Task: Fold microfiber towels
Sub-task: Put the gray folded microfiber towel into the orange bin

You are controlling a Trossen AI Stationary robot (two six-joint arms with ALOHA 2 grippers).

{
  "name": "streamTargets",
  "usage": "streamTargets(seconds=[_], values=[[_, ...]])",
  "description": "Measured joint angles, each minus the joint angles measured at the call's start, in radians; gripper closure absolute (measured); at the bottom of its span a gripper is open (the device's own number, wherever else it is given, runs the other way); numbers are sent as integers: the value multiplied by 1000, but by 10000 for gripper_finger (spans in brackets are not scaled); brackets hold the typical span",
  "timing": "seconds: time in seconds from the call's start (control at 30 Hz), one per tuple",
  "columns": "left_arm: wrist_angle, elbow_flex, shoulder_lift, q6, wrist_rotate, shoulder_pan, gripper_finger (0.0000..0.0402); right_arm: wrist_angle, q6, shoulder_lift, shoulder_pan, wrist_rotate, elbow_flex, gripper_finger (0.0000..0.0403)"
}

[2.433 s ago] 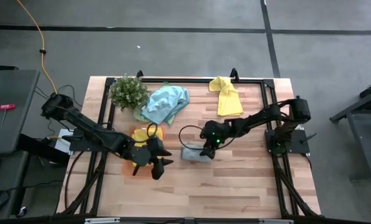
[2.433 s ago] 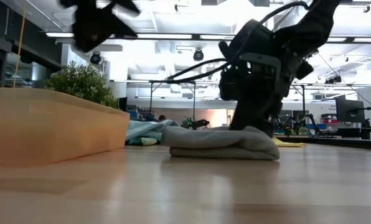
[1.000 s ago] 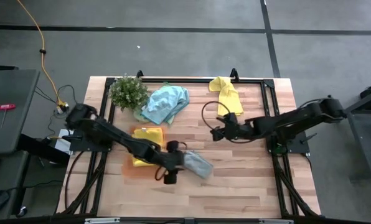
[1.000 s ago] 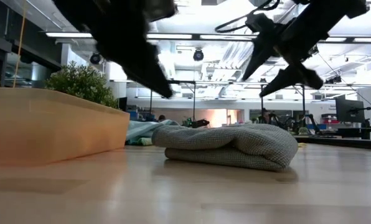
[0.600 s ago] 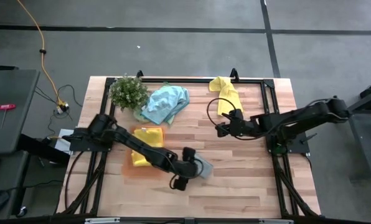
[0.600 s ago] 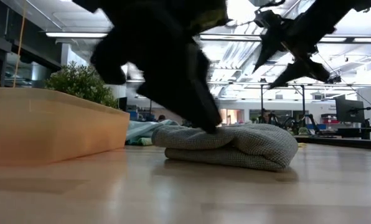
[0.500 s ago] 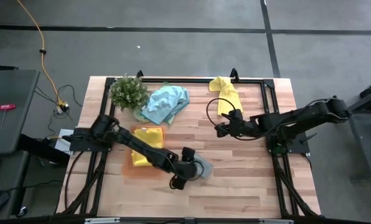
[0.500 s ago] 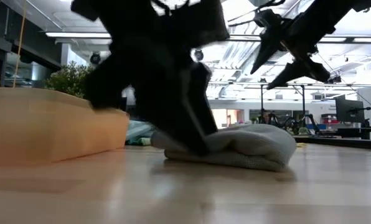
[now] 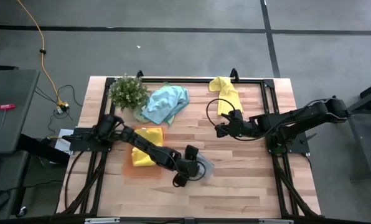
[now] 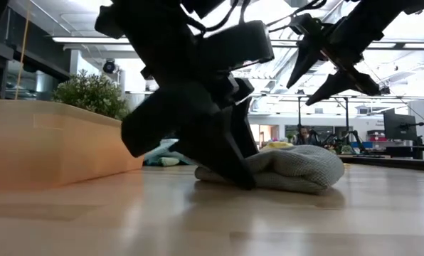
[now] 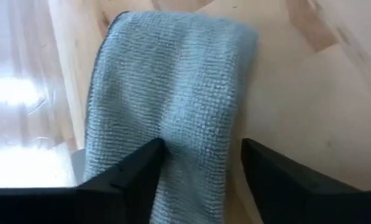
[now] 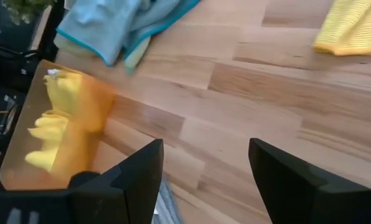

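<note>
Where left tool (image 11: 198,158) straddles it, grey towel (image 11: 173,93) lies folded, apparently doubled.

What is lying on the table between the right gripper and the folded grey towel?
Only bare wood, in the high view. The right gripper, open, hangs apart from the grey towel, where the left gripper works.

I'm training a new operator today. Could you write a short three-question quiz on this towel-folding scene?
1. True or false: the left gripper is open, its fingers astride the grey towel.
2. What lies in the orange tray? A) yellow towel B) plant C) nothing
3. Which gripper hangs above the table, touching no towel?

Key: 1 true; 2 A, the yellow towel; 3 the right gripper.
</note>
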Motion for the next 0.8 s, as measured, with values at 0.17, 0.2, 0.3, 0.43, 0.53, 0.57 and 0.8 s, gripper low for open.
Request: streamTargets(seconds=[0.17, 0.2, 0.3, 0.43, 0.53, 0.57, 0.8], values=[[-5, -7, 5, 34, -70, 34, 332, -5, -5, -2, 0, 15, 0, 174], [-10, -7, 6, 36, -85, 41, 361, -8, -5, -2, 0, 20, 0, 174], [-56, 4, 2, 10, -107, 61, 387, -9, -7, -2, 0, 30, 0, 174], [-185, 10, -59, -27, -99, 83, 394, -9, -21, -2, 0, 51, 0, 174], [-251, 9, -154, -72, -16, 104, 396, -10, -40, -2, -2, 54, 0, 174], [-285, 11, -198, -88, 13, 110, 397, -9, -45, -2, -2, 55, 0, 174], [-533, -20, -537, -205, 92, 114, 399, -31, -50, -2, -2, 66, 0, 174]])
